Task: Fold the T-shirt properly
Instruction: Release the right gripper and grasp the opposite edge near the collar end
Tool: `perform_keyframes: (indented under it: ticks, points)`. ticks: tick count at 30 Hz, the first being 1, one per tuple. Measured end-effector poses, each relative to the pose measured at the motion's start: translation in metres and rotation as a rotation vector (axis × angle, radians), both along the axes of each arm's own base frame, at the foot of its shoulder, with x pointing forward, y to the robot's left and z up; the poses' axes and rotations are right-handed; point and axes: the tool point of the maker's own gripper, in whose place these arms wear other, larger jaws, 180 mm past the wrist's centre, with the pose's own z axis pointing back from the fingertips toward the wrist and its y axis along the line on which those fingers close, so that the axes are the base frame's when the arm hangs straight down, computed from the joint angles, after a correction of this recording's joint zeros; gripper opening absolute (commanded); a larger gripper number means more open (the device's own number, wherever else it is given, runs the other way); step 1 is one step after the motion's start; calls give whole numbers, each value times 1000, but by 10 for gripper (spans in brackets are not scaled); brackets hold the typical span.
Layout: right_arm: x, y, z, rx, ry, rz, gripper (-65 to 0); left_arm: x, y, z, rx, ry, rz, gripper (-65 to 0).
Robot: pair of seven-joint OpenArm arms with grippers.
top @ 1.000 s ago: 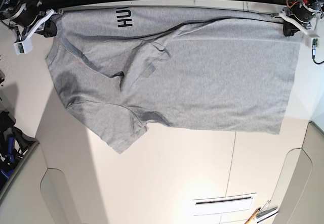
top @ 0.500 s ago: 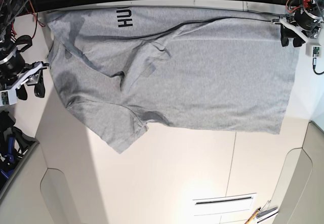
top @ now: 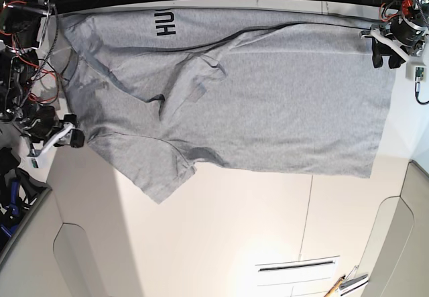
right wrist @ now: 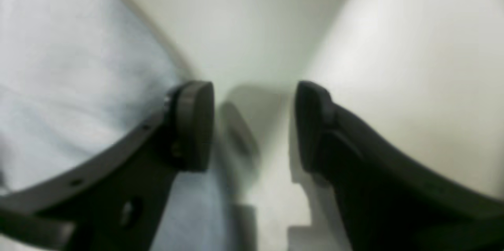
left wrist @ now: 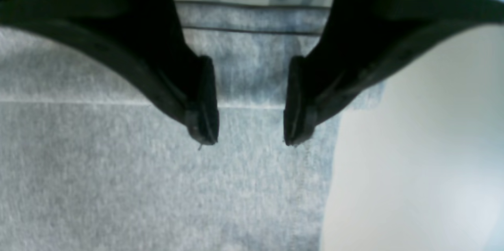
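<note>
The heather-grey T-shirt (top: 268,102) lies partly folded over itself on the white table (top: 221,230), with black lettering (top: 165,23) showing at its far edge and one sleeve (top: 157,176) pointing toward the front. My left gripper (top: 384,58) is open and empty just above the shirt's far right corner. In the left wrist view its jaws (left wrist: 249,141) stand apart over the hem (left wrist: 252,105), holding no cloth. My right gripper (top: 72,131) is open and empty beside the shirt's left edge. In the right wrist view (right wrist: 254,125) it hangs over bare table, with the cloth (right wrist: 59,85) to its left.
The table's far edge (top: 268,3) runs just behind the shirt. Cables and arm hardware (top: 23,55) crowd the left side. A slotted white plate (top: 297,268) and small tools (top: 345,283) lie at the front right. Blue and black gear (top: 12,190) sits at the left.
Both grippers have let go of the shirt's far corners. The right arm has swung down along the shirt's left edge. The left gripper has opened and stayed near its corner.
</note>
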Motion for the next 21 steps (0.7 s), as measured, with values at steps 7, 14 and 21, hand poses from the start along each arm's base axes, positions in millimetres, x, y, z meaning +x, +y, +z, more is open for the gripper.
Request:
perform_keyframes:
  ticks: [7, 14, 21]
  points:
    - [6, 42, -9, 34, 8, 96, -321, 0, 0, 0, 0, 0, 0, -345]
    - [5, 77, -15, 111, 22, 117, -650, 5, 0, 2, 0, -11, 0, -345]
    - [4, 79, -15, 116, 26, 124, -650, 56, 14, 8, -29, -88, 43, -345]
